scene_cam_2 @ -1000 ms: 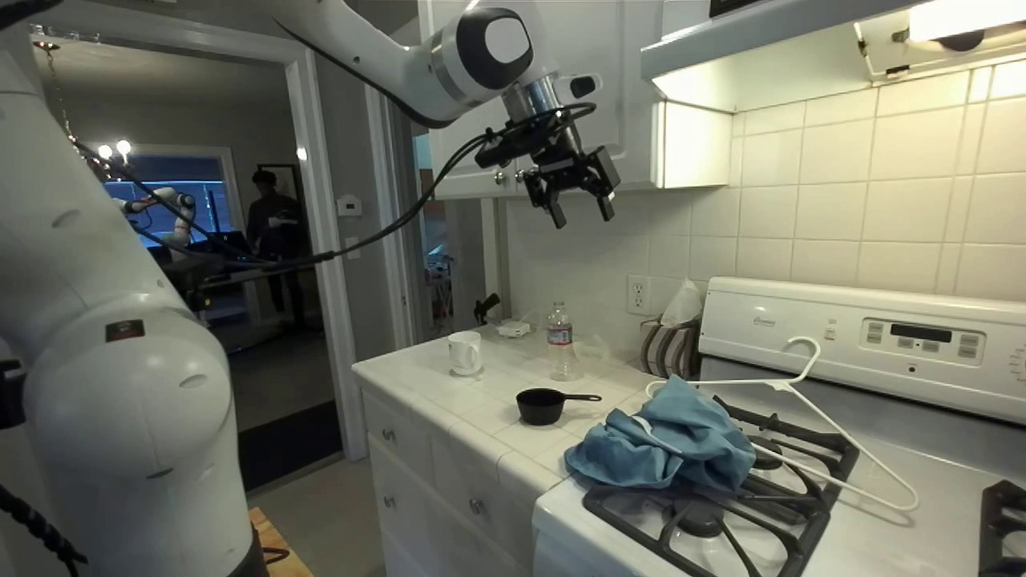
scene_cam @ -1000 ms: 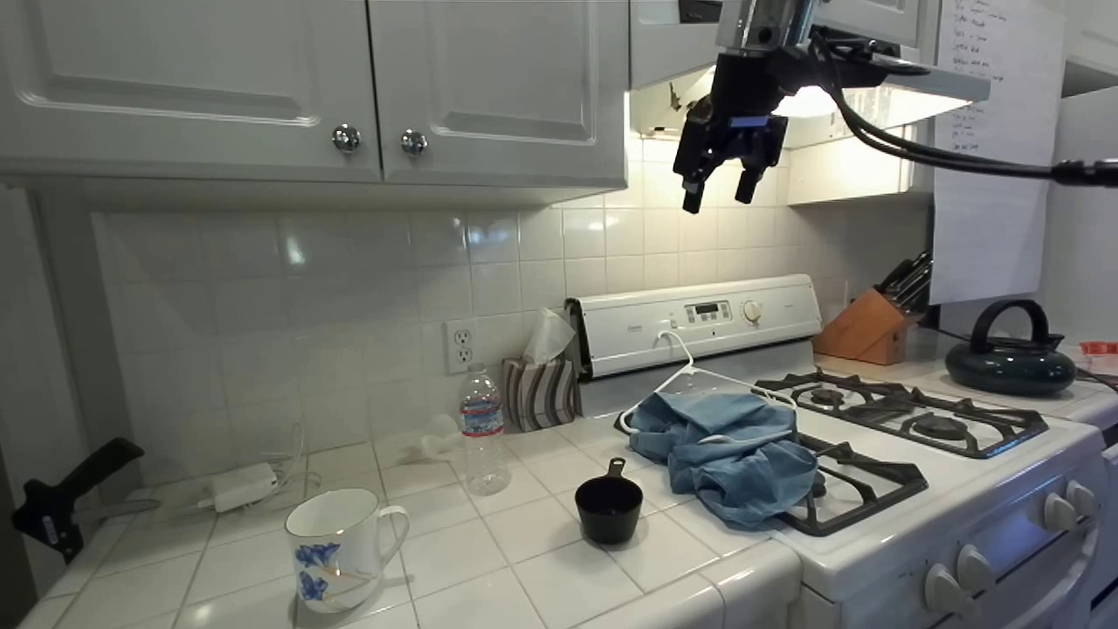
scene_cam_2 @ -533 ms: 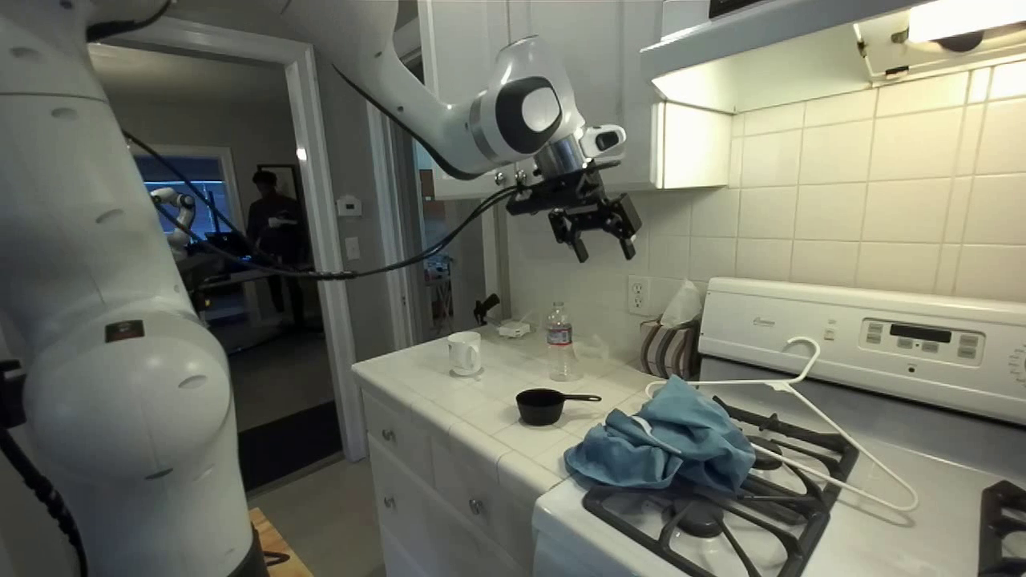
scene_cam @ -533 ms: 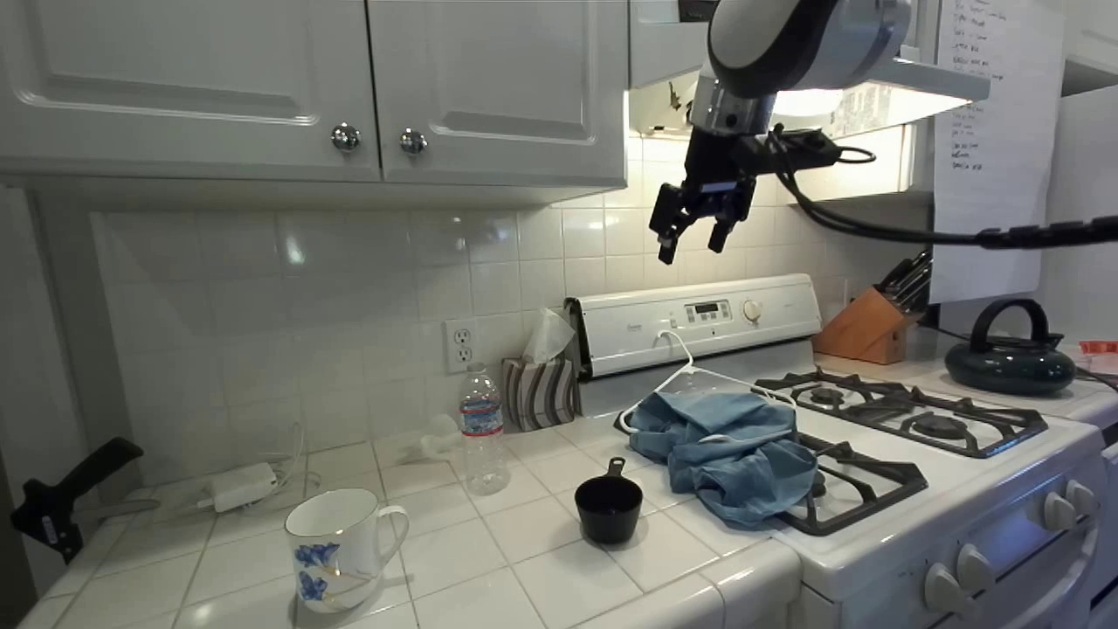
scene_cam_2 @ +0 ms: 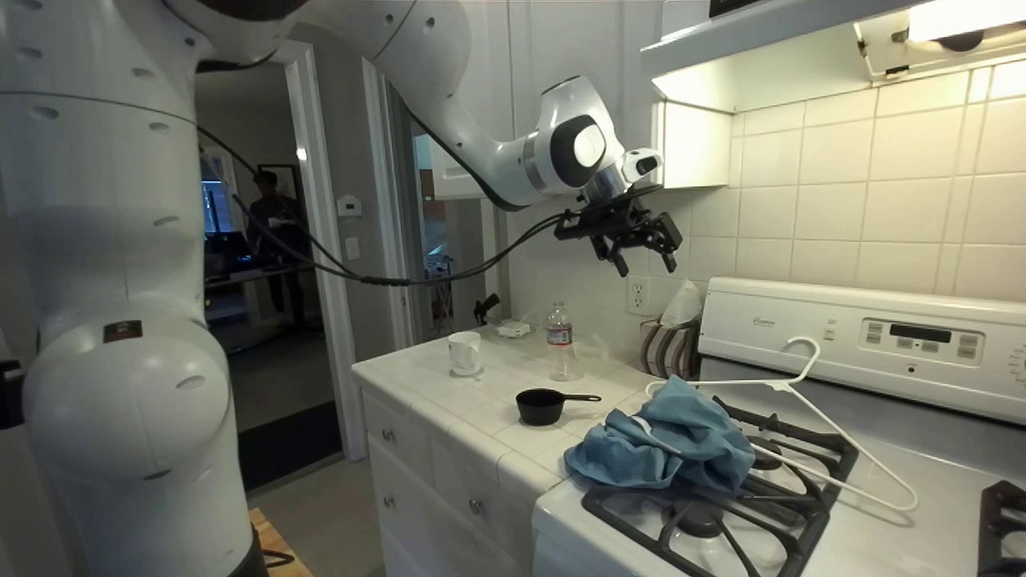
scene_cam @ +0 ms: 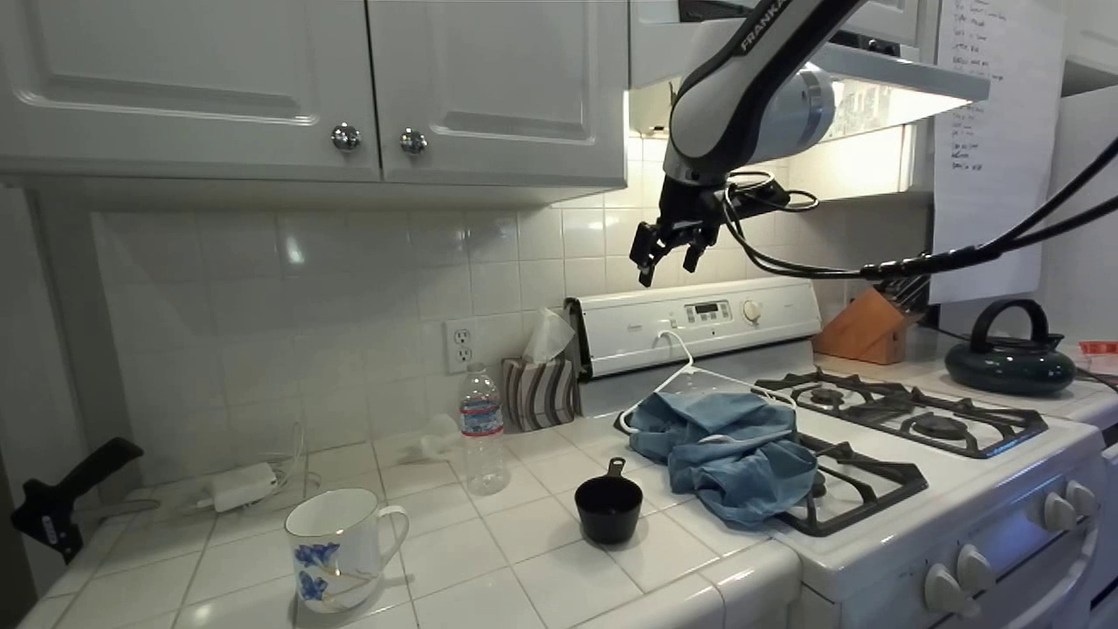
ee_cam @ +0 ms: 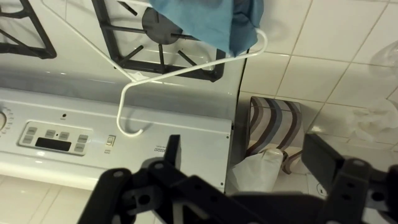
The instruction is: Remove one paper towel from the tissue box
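End effector (ee_cam: 242,151) is spread wide, partly blocking the tissue (ee_cam: 259,171) in wrist view. Tissue box (scene_cam: 540,395) sits far on the bench (scene_cam: 467,542), left of the stove (scene_cam: 969,489). Kettle (scene_cam: 1009,365) only shows in an exterior view.

Tissue box (scene_cam_2: 662,351): white tissue (scene_cam_2: 683,304) protrudes from top. Gripper (scene_cam_2: 646,266) hangs higher than the box, jaws apart. Bottle (scene_cam_2: 559,346) stands left of the box as viewed.

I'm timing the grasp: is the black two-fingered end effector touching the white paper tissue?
Apart. In an exterior view, the end effector hangs above the tissue, with the white stove panel showing between them.
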You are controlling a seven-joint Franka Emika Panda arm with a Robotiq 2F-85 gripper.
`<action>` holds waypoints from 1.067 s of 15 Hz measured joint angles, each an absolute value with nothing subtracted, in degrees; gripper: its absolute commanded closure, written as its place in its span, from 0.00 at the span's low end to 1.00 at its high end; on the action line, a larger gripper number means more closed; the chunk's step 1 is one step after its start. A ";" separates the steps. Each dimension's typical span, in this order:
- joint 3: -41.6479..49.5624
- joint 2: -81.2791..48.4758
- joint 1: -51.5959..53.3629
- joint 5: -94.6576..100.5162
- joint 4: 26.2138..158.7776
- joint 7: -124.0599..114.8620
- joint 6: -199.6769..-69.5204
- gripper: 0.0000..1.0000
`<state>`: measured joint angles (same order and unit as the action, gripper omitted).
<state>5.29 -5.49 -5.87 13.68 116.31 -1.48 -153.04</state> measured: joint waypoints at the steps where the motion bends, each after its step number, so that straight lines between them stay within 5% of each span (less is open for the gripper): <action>1: 5.45 -7.20 -5.81 14.16 114.24 -1.48 -153.01 0.00; 16: 8.71 -27.01 1.64 18.88 98.78 -7.89 -146.67 0.00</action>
